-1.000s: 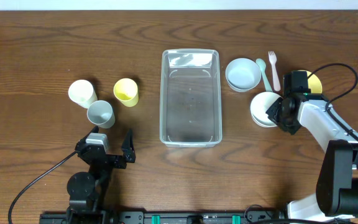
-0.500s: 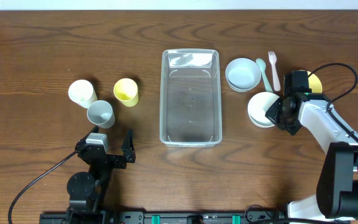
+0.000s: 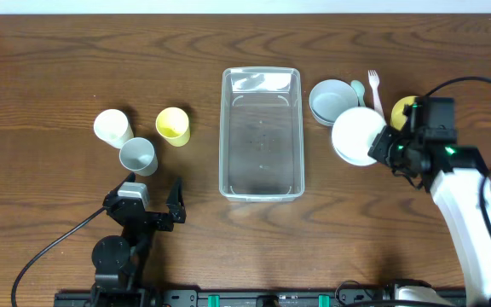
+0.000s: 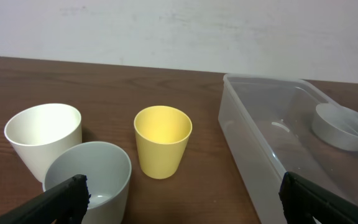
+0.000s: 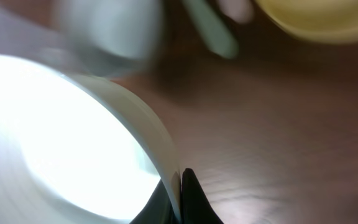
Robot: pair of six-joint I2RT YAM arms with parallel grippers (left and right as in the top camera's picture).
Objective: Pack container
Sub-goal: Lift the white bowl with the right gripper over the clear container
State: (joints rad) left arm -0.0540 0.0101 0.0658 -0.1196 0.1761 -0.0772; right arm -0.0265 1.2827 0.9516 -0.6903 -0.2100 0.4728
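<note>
Overhead, the container point(image 3: 261, 132) lies lengthwise at the middle of the wooden surface point(image 3: 58, 68), upright and with nothing in it. The right tool point(image 3: 381, 146) is to the container's right, apart from it, closed tight on the rim of a white bowl point(image 3: 356, 136). The right wrist view confirms it: dark fingertips point(image 5: 190, 198) pinch the thin edge of the bowl point(image 5: 61, 137). The bowl sits between the tool and the container, its left edge near the container's right wall but not touching. Its outline covers part of the near edge of a pale blue bowl point(image 3: 329, 99). Behind these lie a green spoon point(image 3: 358, 87) and a pink fork point(image 3: 374, 83), with a yellow bowl point(image 3: 402, 108) just beside the right arm. The left tool point(image 3: 153, 192) is at the near left, well apart from the container's near-left corner, jaws spread wide and holding nothing. In front of it stand a cream cup point(image 3: 112, 127), a grey-blue cup point(image 3: 138, 156) and a yellow cup point(image 3: 173, 125). From the left wrist, the container point(image 4: 253, 149) is ahead and to the right of the cups.
</note>
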